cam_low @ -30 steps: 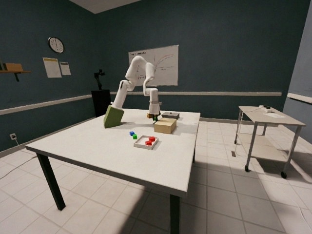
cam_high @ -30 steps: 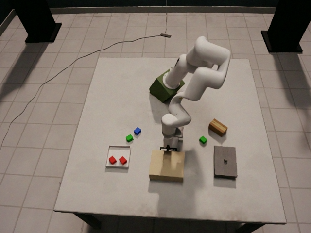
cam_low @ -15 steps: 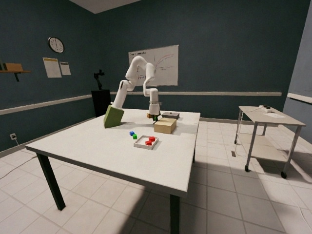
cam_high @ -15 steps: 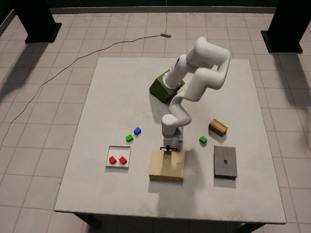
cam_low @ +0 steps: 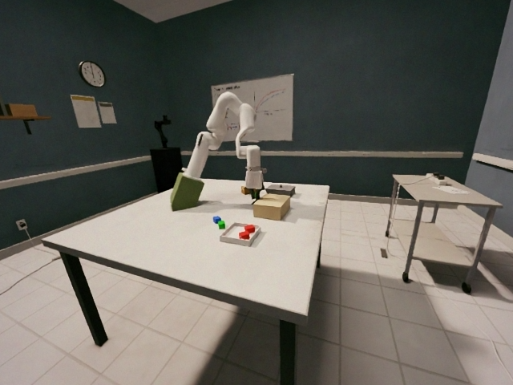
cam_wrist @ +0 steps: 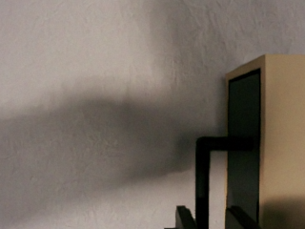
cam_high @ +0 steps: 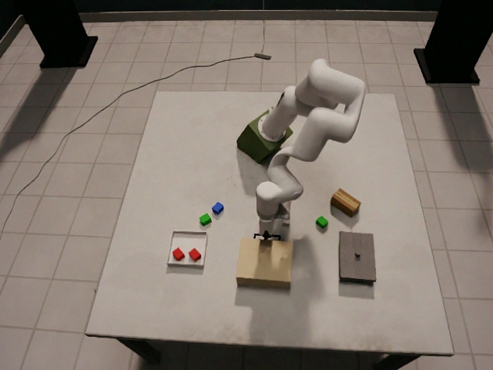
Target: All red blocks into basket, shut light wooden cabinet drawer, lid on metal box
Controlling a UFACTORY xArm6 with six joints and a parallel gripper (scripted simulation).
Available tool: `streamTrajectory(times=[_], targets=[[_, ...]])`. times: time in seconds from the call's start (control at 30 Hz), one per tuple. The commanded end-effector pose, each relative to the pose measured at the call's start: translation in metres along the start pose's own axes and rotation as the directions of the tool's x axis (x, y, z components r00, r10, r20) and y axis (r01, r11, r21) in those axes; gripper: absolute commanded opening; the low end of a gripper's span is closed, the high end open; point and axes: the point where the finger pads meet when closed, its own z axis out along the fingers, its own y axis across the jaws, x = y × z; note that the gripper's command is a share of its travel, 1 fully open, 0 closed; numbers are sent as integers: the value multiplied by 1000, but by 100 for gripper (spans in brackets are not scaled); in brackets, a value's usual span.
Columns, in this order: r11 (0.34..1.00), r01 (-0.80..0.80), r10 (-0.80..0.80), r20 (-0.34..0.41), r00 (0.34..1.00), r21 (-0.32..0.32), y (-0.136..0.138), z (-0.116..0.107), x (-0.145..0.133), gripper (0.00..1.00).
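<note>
Our black two-finger gripper, jaws slightly spread, pinching nothing, could slip off the black bar handle at twelve o'clock if they close off-centre.

Wall clock beside pinned papers.

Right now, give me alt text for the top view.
A robot arm's tool is at the handle of a shut light wooden cabinet; left, two red blocks sit in a white basket.
</note>
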Motion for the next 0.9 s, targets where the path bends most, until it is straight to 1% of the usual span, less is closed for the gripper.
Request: streamTrajectory(times=[0.0, 0.57, 0.87], targets=[[1000, 0, 0, 0, 1000, -3, 1, -1, 0, 24], [1000, 0, 0, 0, 1000, -3, 1, 2, 0, 24], [1000, 0, 0, 0, 1000, -3, 1, 8, 0, 24]])
